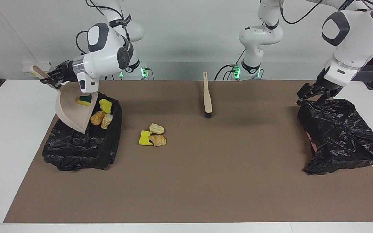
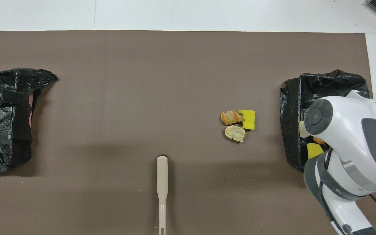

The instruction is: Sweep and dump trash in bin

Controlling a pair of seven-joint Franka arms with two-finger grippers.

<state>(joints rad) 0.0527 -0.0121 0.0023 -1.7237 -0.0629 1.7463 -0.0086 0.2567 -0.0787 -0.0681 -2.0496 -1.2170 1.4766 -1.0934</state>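
Facing view only: right claw (image 1: 51, 78) clenched on tilted dustpan (image 1: 71, 111), trash (image 1: 101, 118) sliding into bin (image 1: 83, 147). Left claw (image 1: 314, 94) released over second bin (image 1: 338, 136).

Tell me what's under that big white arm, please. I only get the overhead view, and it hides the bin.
Observer: The right gripper holds a beige dustpan by its handle, tipped over the black bin.
Operator: Is the trash out?
Observer: A yellow sponge and two bread lumps are off the pan, at the bin's mouth. A green-topped sponge lies on the pan.
Operator: And the other arm?
Observer: The left gripper is still moving, raised over the other bin.
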